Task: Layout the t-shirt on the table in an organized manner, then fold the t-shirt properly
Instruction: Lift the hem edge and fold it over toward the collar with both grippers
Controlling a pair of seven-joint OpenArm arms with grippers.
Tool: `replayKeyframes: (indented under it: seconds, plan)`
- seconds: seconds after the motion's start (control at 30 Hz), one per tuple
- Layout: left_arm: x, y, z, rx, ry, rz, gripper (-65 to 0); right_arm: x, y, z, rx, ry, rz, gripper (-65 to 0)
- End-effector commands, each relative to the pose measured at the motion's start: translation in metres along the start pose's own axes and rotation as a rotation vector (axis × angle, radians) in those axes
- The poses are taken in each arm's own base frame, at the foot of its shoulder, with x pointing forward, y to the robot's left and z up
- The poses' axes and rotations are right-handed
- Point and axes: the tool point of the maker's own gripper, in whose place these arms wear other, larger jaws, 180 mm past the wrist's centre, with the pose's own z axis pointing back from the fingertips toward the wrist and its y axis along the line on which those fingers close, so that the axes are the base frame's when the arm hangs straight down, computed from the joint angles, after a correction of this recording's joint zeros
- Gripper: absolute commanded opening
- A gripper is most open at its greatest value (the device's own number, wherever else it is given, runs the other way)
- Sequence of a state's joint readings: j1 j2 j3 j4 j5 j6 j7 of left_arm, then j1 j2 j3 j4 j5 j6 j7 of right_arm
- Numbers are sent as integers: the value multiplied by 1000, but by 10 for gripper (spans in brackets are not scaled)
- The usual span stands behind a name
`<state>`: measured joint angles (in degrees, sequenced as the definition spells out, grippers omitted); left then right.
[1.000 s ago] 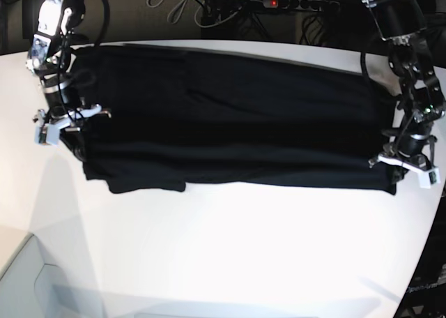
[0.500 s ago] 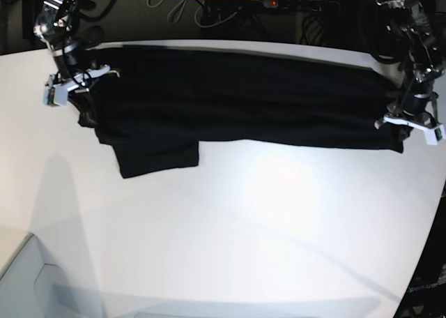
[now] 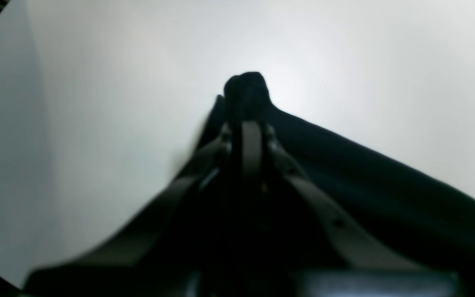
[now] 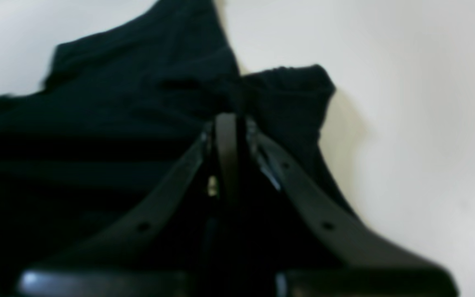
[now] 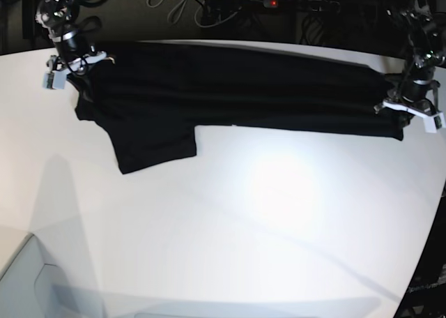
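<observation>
The t-shirt hangs stretched as a long dark band between the two grippers, across the far part of the table. The right gripper sits at the band's end on the base view's left side, the left gripper at the opposite end, well apart from it — the cloth runs almost straight from one to the other. Both pairs of jaws are pinched tight on black fabric.

In the left wrist view the left gripper has its jaws pressed together, and a small rounded nub of t-shirt pokes out just beyond the tips; the rest of the cloth trails away to the lower right as a smooth, taut edge over the table. In the right wrist view the right gripper clamps a bunched fold, with the t-shirt spreading left in soft horizontal creases and a short flap with a ragged-looking edge lying to the right of the jaws, above the table.

Near the right gripper, a sleeve droops below the band's lower edge and lies flat on the tabletop — a squarish flap with a straight hem. The fabric is matte and black; folds show only as faint ridges. The tabletop is white, smooth and glossy, with a bright glare patch and a curved far edge.
</observation>
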<state>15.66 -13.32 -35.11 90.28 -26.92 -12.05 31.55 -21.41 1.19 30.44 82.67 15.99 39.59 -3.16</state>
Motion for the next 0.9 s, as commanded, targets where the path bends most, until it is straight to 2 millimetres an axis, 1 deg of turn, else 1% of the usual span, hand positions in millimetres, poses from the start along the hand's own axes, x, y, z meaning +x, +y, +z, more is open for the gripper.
replayKeyframes:
  seconds: [0.0,0.1,0.13,0.27,0.33,0.4,0.43,0.53,0.63,0.7,0.77,0.83,0.87]
  plan:
    - [12,4,2,3,-37,-13,-650,12,-3,-1,4,-45,2,-650]
    - [11,5,2,8,-34,-19,-650,4,-14,0,-7,-15,4,-650]
    - [9,6,1,10,-29,-16,-650,5,-16,-2,-8,-14,4,-650]
    - [-10,17,-6,31,24,10,-650,-2,-18,-5,-12,-3,-15,-650]
    - [-15,21,-12,37,42,21,-650,-2,-18,-5,-12,-3,-15,-650]
    - [-29,28,-16,52,80,45,-650,-1,-17,-5,-12,-4,-14,-650]
    - [-32,29,-18,55,87,52,-650,-2,-17,-4,-12,-2,-14,-650]
    - [-34,29,-20,53,93,60,-649,-3,-17,-4,-13,2,-13,-650]
    - [-30,25,-19,45,82,61,-642,-3,-18,-4,-13,5,-12,-644]
    - [-27,24,-19,42,74,57,-603,-2,-20,-3,-13,9,-4,-587]
    - [-26,25,-19,45,72,58,-524,-6,-25,3,-19,28,9,-493]
    - [-27,25,-19,45,72,60,-450,0,-24,6,-15,19,30,-395]
    - [-27,25,-19,45,72,60,-429,1,-23,9,-14,21,39,-358]
